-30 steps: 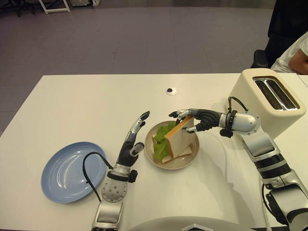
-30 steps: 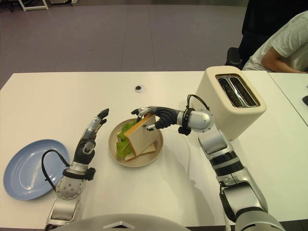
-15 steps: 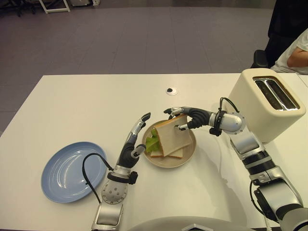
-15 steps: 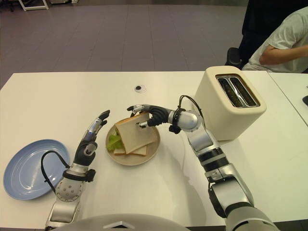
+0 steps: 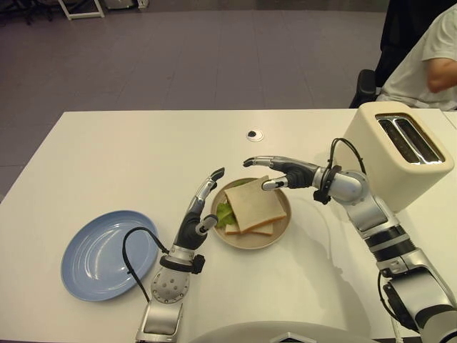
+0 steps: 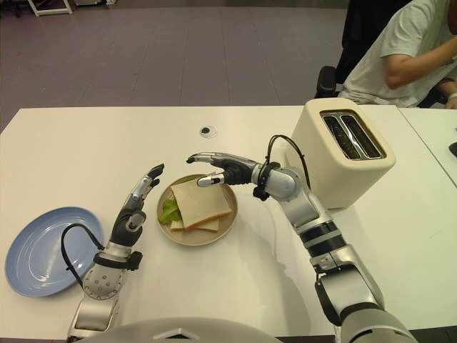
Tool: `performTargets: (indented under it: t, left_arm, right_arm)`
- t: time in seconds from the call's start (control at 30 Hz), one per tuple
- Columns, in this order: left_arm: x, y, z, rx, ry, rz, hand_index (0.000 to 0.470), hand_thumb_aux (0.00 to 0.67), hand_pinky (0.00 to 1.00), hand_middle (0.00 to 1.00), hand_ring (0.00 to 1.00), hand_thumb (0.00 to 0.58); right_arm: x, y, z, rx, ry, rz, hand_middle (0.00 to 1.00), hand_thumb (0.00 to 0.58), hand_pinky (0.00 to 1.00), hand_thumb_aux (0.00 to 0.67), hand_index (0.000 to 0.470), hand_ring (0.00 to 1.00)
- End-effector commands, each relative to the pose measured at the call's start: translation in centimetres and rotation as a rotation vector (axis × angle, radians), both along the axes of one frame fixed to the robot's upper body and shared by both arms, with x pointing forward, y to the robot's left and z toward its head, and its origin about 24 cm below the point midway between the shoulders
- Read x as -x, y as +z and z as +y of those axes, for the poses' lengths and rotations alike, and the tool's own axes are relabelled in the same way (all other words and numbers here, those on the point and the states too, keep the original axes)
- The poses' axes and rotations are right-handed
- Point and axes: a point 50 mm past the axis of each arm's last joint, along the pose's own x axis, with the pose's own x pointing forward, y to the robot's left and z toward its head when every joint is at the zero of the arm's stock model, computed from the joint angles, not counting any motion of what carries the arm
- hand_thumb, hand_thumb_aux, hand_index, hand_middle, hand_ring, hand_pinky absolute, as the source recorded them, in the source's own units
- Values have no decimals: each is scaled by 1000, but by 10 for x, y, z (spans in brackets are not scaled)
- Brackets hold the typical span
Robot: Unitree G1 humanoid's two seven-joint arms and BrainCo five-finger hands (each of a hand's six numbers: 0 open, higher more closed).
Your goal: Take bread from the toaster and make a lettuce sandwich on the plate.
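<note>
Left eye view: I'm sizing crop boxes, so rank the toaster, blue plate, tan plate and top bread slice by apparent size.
1. toaster, only slightly bigger than the next, so a close call
2. blue plate
3. tan plate
4. top bread slice, lying within the tan plate's rim

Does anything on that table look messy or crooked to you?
Only slightly: on the round beige plate, the top white bread slice lies rotated against the slice beneath, and the green lettuce pokes out on the robot's left. Nothing spilled or damaged.
</note>
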Motion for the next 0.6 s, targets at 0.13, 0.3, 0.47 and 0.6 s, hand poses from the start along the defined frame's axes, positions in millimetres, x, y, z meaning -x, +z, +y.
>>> performTargets:
  t: [0.13, 0.3, 0.47, 0.6]
  left_arm:
    - [10, 26, 15, -232, -8, -67, 0, 0, 0, 0, 0, 0]
    - [58, 16, 23, -645, -258, 196, 470, 670, 1000, 1000, 1000, 580]
    - [69, -13, 26, -806, -418, 428, 470, 670, 1000, 1000, 1000, 580]
    - [64, -42, 15, -904, -511, 548, 470, 670, 1000, 1000, 1000, 580]
  right_arm:
    - [35, 36, -51, -118, 44, -179, 0, 0, 0, 0, 0, 0]
    - [106, -13, -93, 204, 168, 112, 1000, 580, 1000, 670, 470, 1000]
    - [121, -49, -78, 302, 204, 203, 1000, 580, 1000, 670, 470, 1000]
    - [123, -90, -52, 387, 218, 208, 992, 580, 992, 670, 470, 992]
